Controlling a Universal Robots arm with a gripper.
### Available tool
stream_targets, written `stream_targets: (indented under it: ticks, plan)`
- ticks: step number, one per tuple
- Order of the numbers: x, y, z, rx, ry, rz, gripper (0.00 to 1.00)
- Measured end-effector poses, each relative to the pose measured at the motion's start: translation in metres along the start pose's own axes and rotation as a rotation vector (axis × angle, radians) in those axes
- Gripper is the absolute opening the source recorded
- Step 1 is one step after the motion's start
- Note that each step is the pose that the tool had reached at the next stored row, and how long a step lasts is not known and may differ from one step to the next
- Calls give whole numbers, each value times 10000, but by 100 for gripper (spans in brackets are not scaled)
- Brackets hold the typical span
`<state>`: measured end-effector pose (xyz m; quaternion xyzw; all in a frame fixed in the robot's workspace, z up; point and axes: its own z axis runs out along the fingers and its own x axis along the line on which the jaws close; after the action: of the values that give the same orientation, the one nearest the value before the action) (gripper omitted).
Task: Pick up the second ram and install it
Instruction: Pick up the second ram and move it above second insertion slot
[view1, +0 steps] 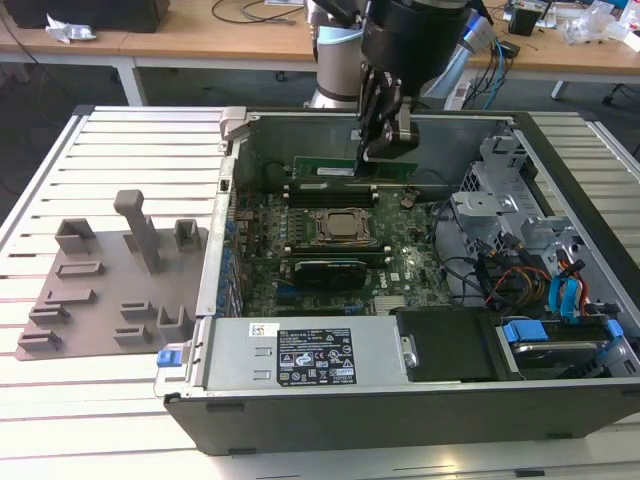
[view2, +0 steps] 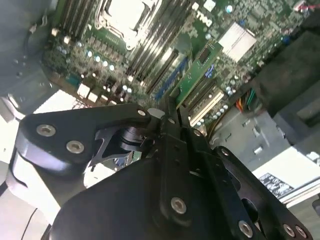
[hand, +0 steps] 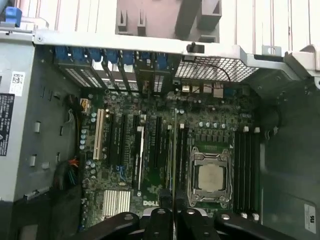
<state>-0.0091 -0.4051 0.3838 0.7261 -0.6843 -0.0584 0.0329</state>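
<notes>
End effector (view1: 387, 152) clamps the second ram (view1: 330, 168), holding it above the motherboard (view1: 405, 262) near the processor socket (view1: 342, 228).

The silver-grey robot arm (view1: 335, 55) rises at the far side of the scene. Its broad black wrist housing (view1: 415, 30) leans over toward the near side. Below the wrist, the black gripper (view1: 385, 150) points almost straight down, tilted a little toward the exterior view's left. The jaws stand close together, pinched on the top edge of the second ram (view1: 330, 167), a slim flat dark-green circuit-board stick. In both wrist views, the bolted black linkage bars narrow to that grip.
</notes>
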Motion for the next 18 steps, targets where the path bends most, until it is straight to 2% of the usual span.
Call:
stream_targets:
  ticks: [3,5,6,9,11,13,17,18]
  plan:
    - [-54,-90,21,-16,-1,1,14]
    - [-113,-185,46,-34,-1,2,14]
    - [-166,-255,84,-51,-2,1,14]
    - [-176,-253,161,-52,-6,3,14]
    - [-153,-226,223,-51,-25,0,14]
    - [-120,-211,293,-51,-32,1,14]
    - [-107,-211,479,-49,-36,43,14]
    - [-106,-213,506,-49,-36,52,14]
